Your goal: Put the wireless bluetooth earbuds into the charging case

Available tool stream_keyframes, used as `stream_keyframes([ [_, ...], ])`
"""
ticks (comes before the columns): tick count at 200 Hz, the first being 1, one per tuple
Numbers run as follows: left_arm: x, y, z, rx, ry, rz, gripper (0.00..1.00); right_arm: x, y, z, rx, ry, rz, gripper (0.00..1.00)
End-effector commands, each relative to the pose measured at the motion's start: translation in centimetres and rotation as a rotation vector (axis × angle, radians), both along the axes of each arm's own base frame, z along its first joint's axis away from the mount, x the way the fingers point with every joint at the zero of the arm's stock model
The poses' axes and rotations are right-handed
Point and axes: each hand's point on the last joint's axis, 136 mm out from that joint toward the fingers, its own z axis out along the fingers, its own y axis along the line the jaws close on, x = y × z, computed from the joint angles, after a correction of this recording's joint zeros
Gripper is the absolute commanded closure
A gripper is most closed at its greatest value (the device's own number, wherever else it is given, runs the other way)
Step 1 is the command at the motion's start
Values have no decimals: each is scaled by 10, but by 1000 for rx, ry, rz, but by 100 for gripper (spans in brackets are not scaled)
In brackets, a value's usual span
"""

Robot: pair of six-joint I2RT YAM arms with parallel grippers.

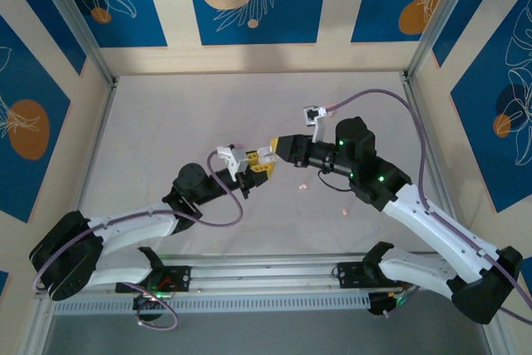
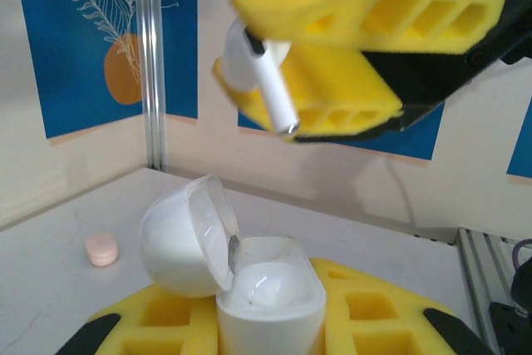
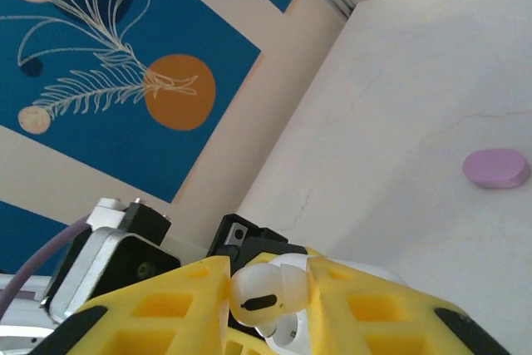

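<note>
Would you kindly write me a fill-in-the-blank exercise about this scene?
The left gripper is shut on a white pebble-shaped plastic charging case whose lid stands ____.
The right gripper pinches a white stemmed earbud between ____ foam pads.
The small flat disc on the table in the right wrist view is pale ____.
Missing words: open, yellow, purple.

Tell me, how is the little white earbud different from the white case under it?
The earbud is small and slim with a stem; the case is bigger and round. The earbud hangs above in the right gripper; the case sits below in the left gripper, lid open. Both are white and shiny.
</note>
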Motion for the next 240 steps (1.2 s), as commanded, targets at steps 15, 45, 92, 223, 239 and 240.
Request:
stream_keyframes([
  [15, 2, 0, 34, -82, -105, 51, 84, 0, 6, 14, -58, -107, -32, 70],
  [45, 2, -1, 36, -90, -112, 56, 84, -1, 12, 9, -97, -133, -36, 71],
  [92, 0, 0, 40, -114, -117, 58, 84, 0, 18, -4, -171, -148, -50, 71],
  [223, 4, 6, 53, -191, -108, 94, 83, -7, 16, -16, -209, -146, -26, 70],
  [239, 4, 7, 54, -192, -110, 97, 83, -11, 18, -16, -210, -146, -1, 70],
  [240, 4, 7, 54, -192, -110, 97, 83, -11, 18, -16, -210, -145, 0, 70],
])
